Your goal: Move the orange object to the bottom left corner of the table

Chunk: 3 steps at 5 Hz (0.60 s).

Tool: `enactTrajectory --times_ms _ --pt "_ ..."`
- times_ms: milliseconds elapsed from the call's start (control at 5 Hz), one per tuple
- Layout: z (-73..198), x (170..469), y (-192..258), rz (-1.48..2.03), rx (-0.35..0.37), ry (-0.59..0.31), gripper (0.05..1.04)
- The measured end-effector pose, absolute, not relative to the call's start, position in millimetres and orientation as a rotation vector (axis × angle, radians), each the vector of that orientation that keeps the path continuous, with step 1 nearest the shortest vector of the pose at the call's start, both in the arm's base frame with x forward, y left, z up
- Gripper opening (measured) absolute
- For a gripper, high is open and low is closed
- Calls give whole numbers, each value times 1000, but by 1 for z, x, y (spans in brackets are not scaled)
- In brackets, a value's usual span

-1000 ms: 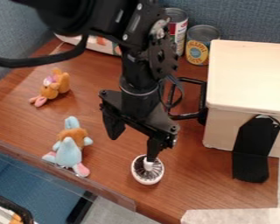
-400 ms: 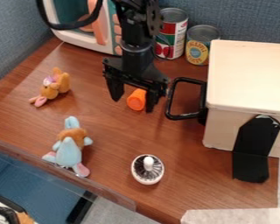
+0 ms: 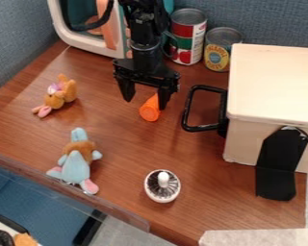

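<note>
From the top of my view, the black hand (image 3: 146, 102) hangs over a brown wooden surface (image 3: 121, 141), fingers apart. The orange object (image 3: 149, 111) lies on that surface, partly behind one fingertip; I can't tell if they touch. Lower down sit a blue-and-brown plush toy (image 3: 75, 168) and a white-rimmed round item (image 3: 161, 194).

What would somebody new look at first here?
Probably the bright orange object, near the middle of the table beside the open jaws of the black robot arm. Next might come the big pale box on the right, then the light blue soft toy at the lower left.
</note>
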State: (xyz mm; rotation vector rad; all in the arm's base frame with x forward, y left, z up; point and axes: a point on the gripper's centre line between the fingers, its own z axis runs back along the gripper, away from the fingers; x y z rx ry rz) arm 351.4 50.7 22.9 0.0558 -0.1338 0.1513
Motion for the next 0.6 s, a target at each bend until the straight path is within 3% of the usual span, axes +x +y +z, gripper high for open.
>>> enactTrajectory --times_ms 400,600 --pt "5 371 55 177 55 -134 945" --pt "2 371 51 176 42 -131 734"
